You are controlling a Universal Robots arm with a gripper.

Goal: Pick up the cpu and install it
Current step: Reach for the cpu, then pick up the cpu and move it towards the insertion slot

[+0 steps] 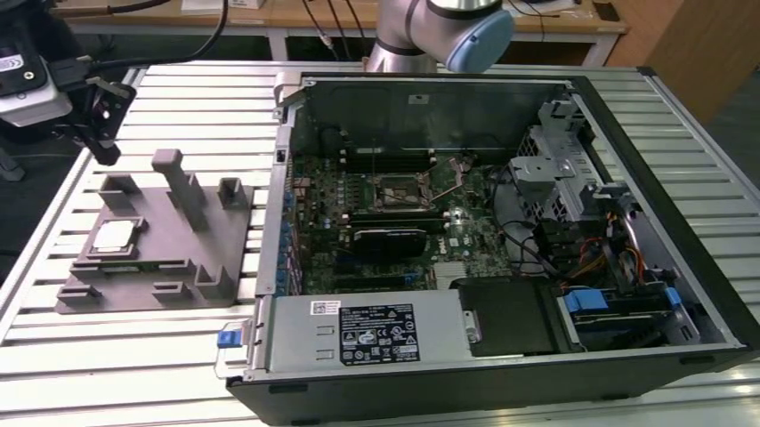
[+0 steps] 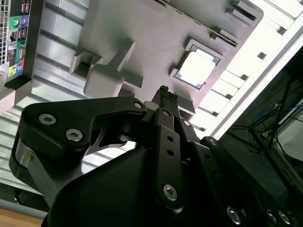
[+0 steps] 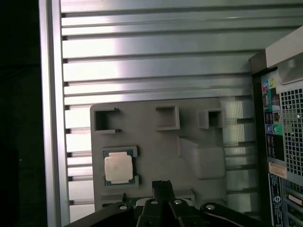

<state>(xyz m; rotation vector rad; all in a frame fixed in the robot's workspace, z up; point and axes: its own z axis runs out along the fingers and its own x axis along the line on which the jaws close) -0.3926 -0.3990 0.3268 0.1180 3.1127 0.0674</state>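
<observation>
The cpu [image 1: 116, 236], a small square chip with a silvery top, lies flat in a recess of the grey plastic fixture [image 1: 178, 262] at the exterior view's left. Both wrist views show it there too: the cpu [image 2: 196, 68] [image 3: 118, 169] on the fixture [image 2: 142, 28] [image 3: 156, 146]. My gripper [image 1: 109, 153] hangs above the table just beyond the fixture's far end, apart from the cpu. Its black fingertips [image 2: 164, 93] [image 3: 162, 185] are pressed together with nothing between them. The motherboard's socket [image 1: 400, 189] sits inside the open computer case [image 1: 665, 133].
The fixture has one tall upright post [image 1: 178, 178] between the cpu and the case. The case's rear panel with ports [image 3: 284, 137] stands close beside the fixture. A power supply [image 1: 368, 334] and drive cage [image 1: 558, 169] fill parts of the case. The slatted metal table [image 1: 119, 356] ends at the left.
</observation>
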